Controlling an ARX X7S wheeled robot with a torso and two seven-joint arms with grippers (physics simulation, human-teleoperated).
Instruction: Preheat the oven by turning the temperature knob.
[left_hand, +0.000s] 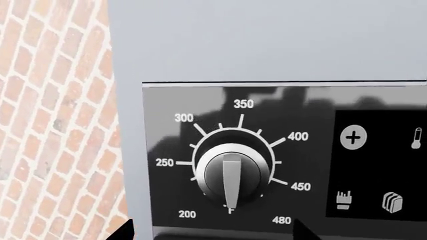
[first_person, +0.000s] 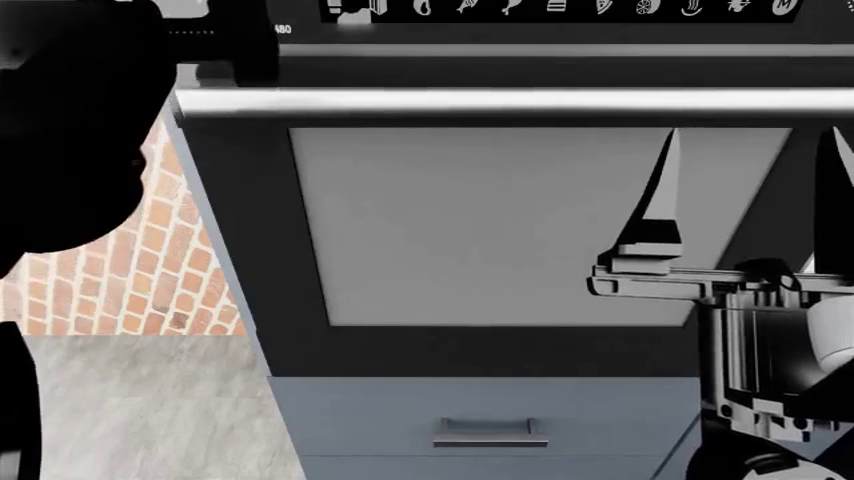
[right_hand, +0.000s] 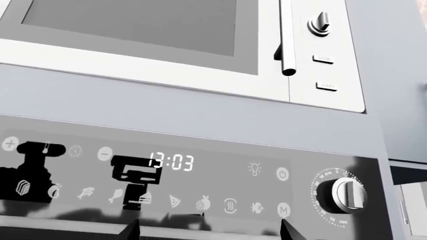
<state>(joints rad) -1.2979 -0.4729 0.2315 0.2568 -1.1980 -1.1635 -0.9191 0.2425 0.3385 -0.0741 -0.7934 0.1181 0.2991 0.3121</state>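
Observation:
The oven's temperature knob (left_hand: 231, 172) is silver on the black panel (left_hand: 167, 100), ringed by numbers from 200 to 480. Its pointer points straight down, between 200 and 480. My left gripper (left_hand: 212, 234) is open in front of the knob, with its fingertips (left_hand: 123, 232) spread wider than the knob and not touching it. In the head view the left arm (first_person: 80, 120) hides the knob. The oven shows its grey window (first_person: 507, 220) and silver bar handle (first_person: 507, 100). My right gripper (first_person: 747, 180) is open and empty in front of the window's right side, fingers pointing up.
The right wrist view shows the panel with a clock reading 13:03 (right_hand: 171, 162), white icons and a second knob (right_hand: 341, 195) at its right end. A smaller appliance with a bar handle (right_hand: 287, 35) sits above. A brick wall (first_person: 134, 260) is left of the oven and a drawer (first_person: 487, 432) is below it.

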